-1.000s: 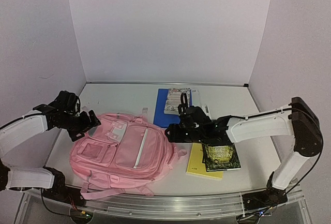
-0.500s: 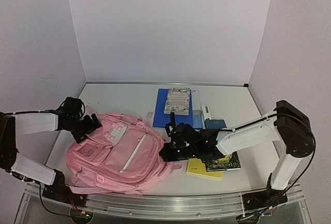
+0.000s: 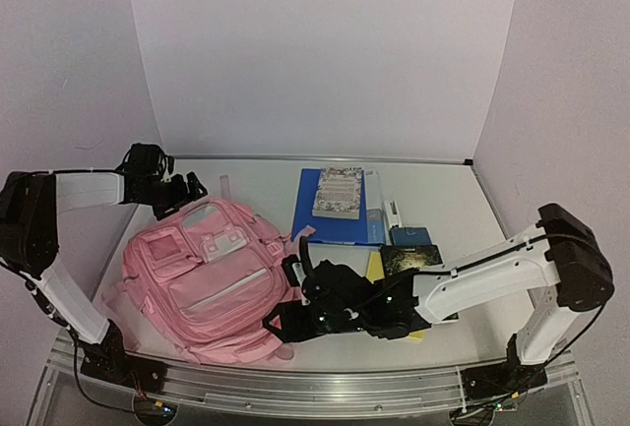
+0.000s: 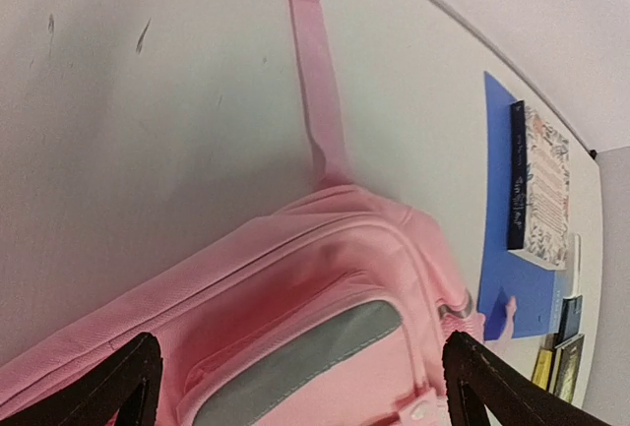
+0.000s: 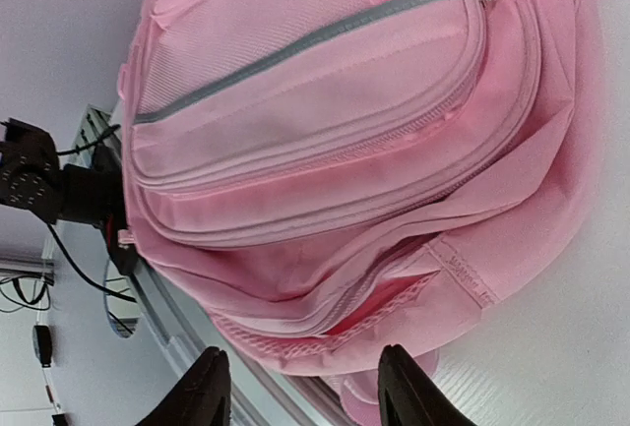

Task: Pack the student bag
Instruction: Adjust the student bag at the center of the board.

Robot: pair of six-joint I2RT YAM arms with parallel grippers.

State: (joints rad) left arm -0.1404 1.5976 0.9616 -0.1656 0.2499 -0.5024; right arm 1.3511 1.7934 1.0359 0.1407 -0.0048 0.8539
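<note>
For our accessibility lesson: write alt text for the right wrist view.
A pink backpack fills the view, lying on a white table, a grey strip across its front pocket. The right gripper is open at the backpack's edge.

The backpack (image 3: 207, 283) is showing soft, matt pink cloth with a fine weave, and a grey strip (image 5: 295, 47) is running smooth along one zip. The table (image 3: 246, 180) is looking smooth and faintly shiny. The blue folder (image 3: 307, 219) is appearing matt, the dark book (image 3: 409, 257) is gleaming glossy, and the front rail (image 3: 325, 387) is shining like brushed metal.
</note>
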